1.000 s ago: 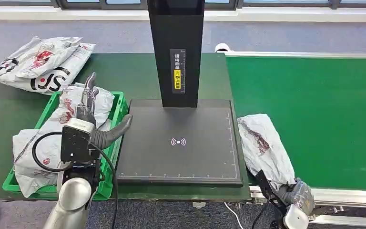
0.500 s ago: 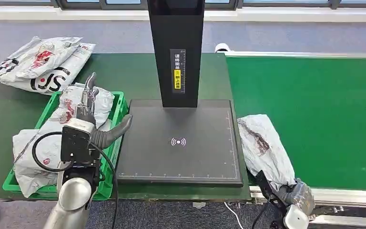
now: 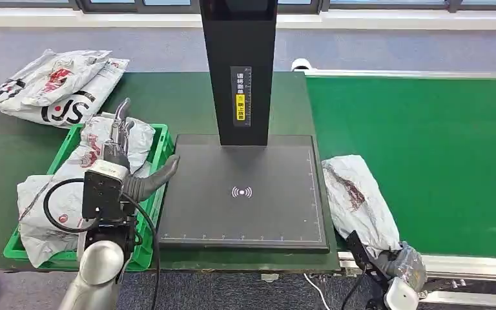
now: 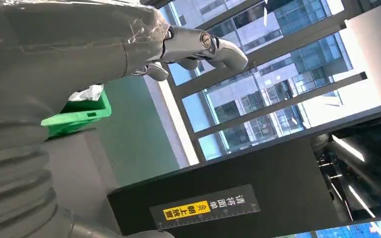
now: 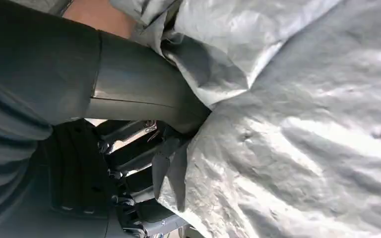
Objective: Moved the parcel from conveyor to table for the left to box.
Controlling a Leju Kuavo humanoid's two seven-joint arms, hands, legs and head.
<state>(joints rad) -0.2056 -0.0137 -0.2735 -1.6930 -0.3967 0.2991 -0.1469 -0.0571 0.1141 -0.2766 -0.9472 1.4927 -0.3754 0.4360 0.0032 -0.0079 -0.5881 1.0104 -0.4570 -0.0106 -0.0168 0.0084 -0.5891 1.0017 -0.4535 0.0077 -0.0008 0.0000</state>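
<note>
A grey-white parcel (image 3: 355, 197) with dark red print lies on the near edge of the green conveyor (image 3: 426, 148), just right of the black scanner plate (image 3: 242, 190). My right hand (image 3: 397, 268) grips the parcel's near end at the bottom right. In the right wrist view its thumb (image 5: 144, 94) presses into the crinkled parcel (image 5: 302, 124), with the darker fingers under it. My left hand (image 3: 124, 152) is raised over the green crate (image 3: 161, 139), fingers apart and thumb pointing toward the plate, holding nothing. In the left wrist view, the left hand (image 4: 79, 44) is also bare.
The green crate holds several parcels. More parcels (image 3: 58, 87) are piled at the back left of the dark green table (image 3: 168, 97). A tall black column (image 3: 239, 64) with a yellow label rises from the back of the scanner plate.
</note>
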